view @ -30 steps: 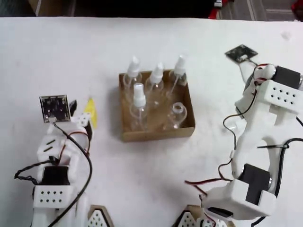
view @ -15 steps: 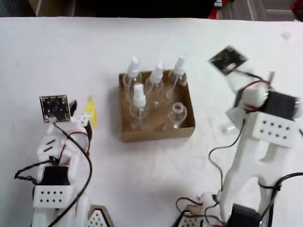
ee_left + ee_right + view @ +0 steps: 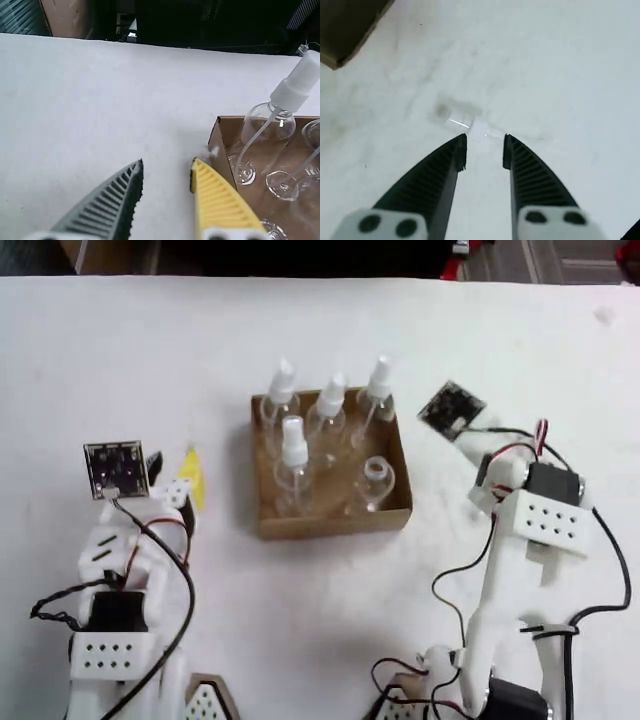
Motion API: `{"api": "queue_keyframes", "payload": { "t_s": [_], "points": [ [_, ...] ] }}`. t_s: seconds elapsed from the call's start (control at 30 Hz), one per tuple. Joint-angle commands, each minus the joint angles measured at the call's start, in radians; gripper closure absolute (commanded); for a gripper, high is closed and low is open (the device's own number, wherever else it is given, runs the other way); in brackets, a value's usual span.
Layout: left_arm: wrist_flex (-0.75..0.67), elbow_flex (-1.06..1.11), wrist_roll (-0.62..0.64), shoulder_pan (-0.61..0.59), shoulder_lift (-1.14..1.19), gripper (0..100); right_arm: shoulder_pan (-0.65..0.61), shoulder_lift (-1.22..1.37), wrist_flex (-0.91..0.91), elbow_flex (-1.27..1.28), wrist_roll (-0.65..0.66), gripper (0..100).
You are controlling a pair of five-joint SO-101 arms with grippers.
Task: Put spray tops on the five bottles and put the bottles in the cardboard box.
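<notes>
Five bottles in the cardboard box (image 3: 330, 525), one uncapped; both jaws open.

Cardboard box near the middle of the surface (image 3: 150, 350), with all five bottles upright inside. Four capped bottles (image 3: 294, 465) with white spray tops: three along the box wall toward the far edge, one just in front of them. One open-necked bottle (image 3: 375, 480) in the box corner toward the near and right edges. Left jaws parted and holding nothing, low over bare surface just beside the box wall facing the left edge, close to a box corner (image 3: 220, 145) and one capped bottle (image 3: 270, 135). Right jaws slightly parted, tipped down toward the surface between the box and the right edge, tips on either side of a small, blurred, clear loose spray top (image 3: 477, 128) lying flat there. Contact with it impossible to tell.
</notes>
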Motion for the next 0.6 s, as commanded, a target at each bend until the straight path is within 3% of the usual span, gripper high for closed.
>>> {"api": "queue_keyframes", "payload": {
  "t_s": [0.0, 0.07, 0.2, 0.4, 0.57],
  "points": [
    [-0.026, -0.009, -0.009, -0.001, -0.022, 85, -0.021, 0.001, -0.081, 0.035, 0.091, 79.9],
    [-0.026, -0.009, -0.009, -0.002, -0.022, 85, -0.021, 0.056, -0.088, 0.044, 0.178, 75.5],
    [-0.026, -0.009, -0.009, -0.007, -0.022, 85, 0.005, 0.211, -0.085, 0.037, 0.377, 77.4],
    [-0.026, -0.009, -0.009, -0.005, -0.022, 85, 0.062, 0.291, -0.076, 0.015, 0.519, 76.0],
    [-0.026, -0.009, -0.009, -0.002, -0.022, 85, 0.085, 0.297, -0.077, 0.012, 0.654, 69.2]
  ]
}}
